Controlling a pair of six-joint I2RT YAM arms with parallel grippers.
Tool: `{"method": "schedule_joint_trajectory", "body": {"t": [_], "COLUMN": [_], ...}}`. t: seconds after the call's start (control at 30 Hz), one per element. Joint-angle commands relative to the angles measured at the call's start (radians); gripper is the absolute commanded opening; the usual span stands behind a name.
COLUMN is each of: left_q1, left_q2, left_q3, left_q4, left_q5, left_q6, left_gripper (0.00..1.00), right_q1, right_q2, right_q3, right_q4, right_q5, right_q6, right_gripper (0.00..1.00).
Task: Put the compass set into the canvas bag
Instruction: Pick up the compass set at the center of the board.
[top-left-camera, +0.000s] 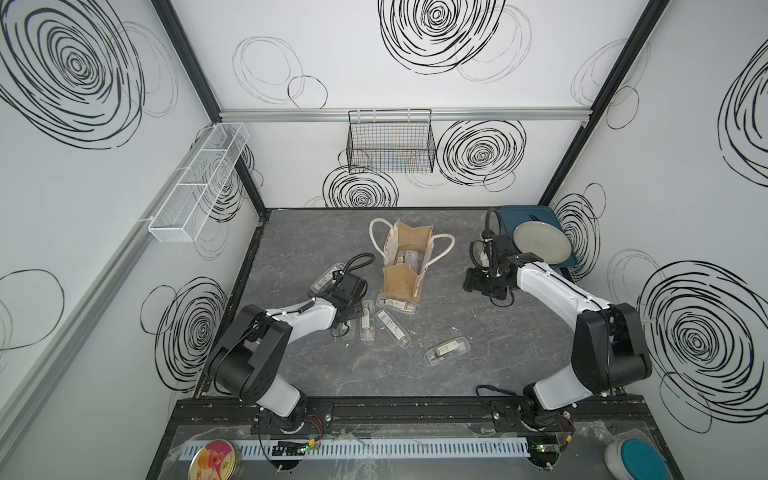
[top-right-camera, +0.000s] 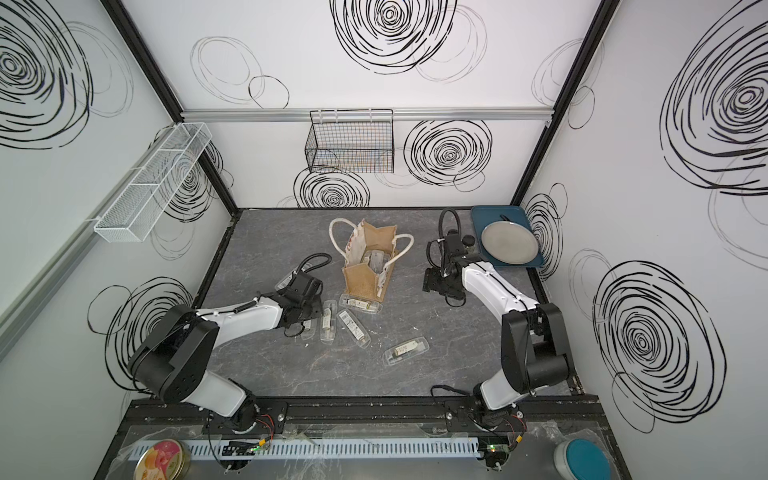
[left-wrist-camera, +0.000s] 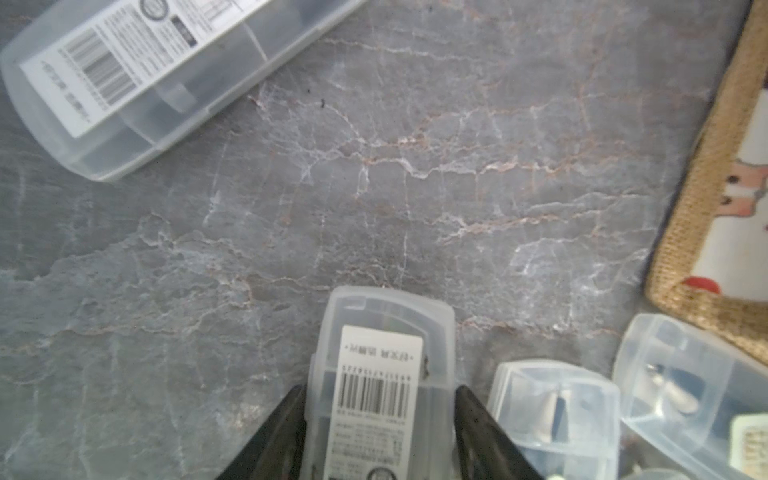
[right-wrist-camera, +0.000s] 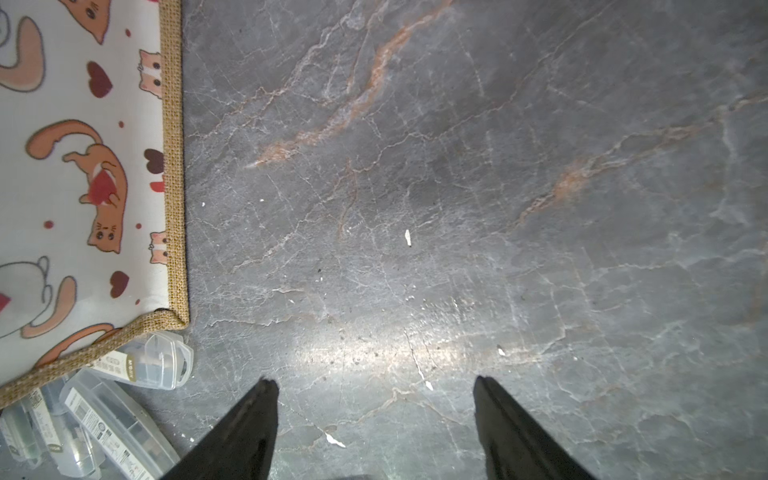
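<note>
The canvas bag (top-left-camera: 402, 280) (top-right-camera: 362, 279) stands open mid-table, with clear compass set cases inside (top-left-camera: 409, 259). More cases lie loose before it (top-left-camera: 397, 304) (top-left-camera: 392, 328) (top-left-camera: 446, 352). My left gripper (left-wrist-camera: 378, 390) (top-left-camera: 347, 318) is down at the table left of the bag. Its fingers press both long sides of one barcode-labelled compass set case (left-wrist-camera: 382, 374). Other cases lie close beside that one (left-wrist-camera: 552, 411). My right gripper (right-wrist-camera: 374, 380) (top-left-camera: 473, 284) hangs open over bare table right of the bag (right-wrist-camera: 83, 166), holding nothing.
Another case (top-left-camera: 328, 277) (left-wrist-camera: 124, 83) lies behind the left wrist. At the back right a grey plate (top-left-camera: 540, 243) sits on a blue tray (top-left-camera: 509, 212). A black wire basket (top-left-camera: 390, 145) hangs on the back wall, a white mesh one (top-left-camera: 195, 187) on the left wall.
</note>
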Motion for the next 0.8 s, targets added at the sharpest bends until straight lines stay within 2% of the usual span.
{"method": "schedule_joint_trajectory", "body": {"t": [0.0, 0.2, 0.47, 0.63, 0.77], "left_q1": [0.009, 0.011, 0.009, -0.012, -0.044], "left_q2": [0.009, -0.132, -0.365, -0.488, -0.518], "left_q3": [-0.016, -0.070, -0.096, -0.039, 0.072], "left_q4": [0.017, 0.084, 0.006, -0.105, -0.190], "left_q5": [0.040, 0.053, 0.043, -0.002, -0.038], "left_q6": [0.001, 0.023, 0.087, 0.129, 0.164], "left_gripper": [0.52, 0.47, 0.44, 0.43, 0.43], "right_q1": [-0.004, -0.003, -0.002, -0.004, -0.007], "right_q2": [-0.041, -0.055, -0.073, -0.102, -0.124], "right_q3": [0.025, 0.045, 0.049, 0.058, 0.059], "right_q4": [-0.038, -0.053, -0.036, -0.035, -0.045], "right_q5": [0.010, -0.002, -0.022, -0.005, 0.007], "right_q6": [0.006, 0.027, 0.052, 0.061, 0.061], "right_gripper": [0.78, 0.78, 0.78, 0.78, 0.78]}}
